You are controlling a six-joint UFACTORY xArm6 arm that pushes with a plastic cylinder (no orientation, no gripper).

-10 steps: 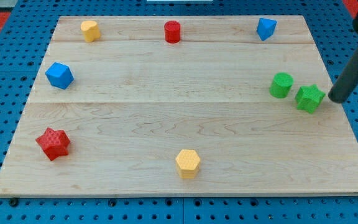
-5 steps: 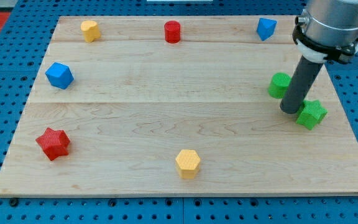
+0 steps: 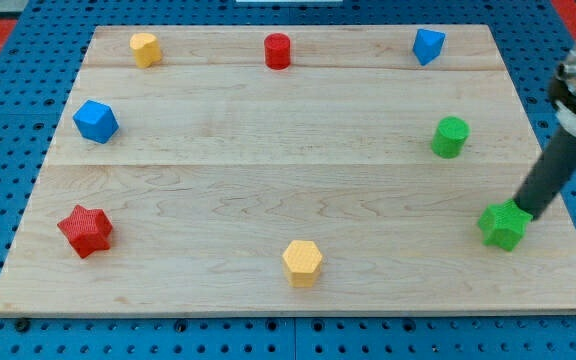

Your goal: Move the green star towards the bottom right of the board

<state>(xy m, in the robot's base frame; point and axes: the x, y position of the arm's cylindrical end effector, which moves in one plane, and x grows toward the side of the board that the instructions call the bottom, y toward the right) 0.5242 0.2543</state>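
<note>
While the rod leans in from the view's right, the layout reads as follows.
Tip: my tip touches the green star's upper right edge — a bare rod with no pincer to spread or press together.
Green star: near the board's bottom right.
Green cylinder: well above the star, apart.
Far blocks: blue block, red cylinder, yellow hexagon — none beside the star.

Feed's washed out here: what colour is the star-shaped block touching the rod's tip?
Green: the green star, at my tip, in the camera view.
</note>
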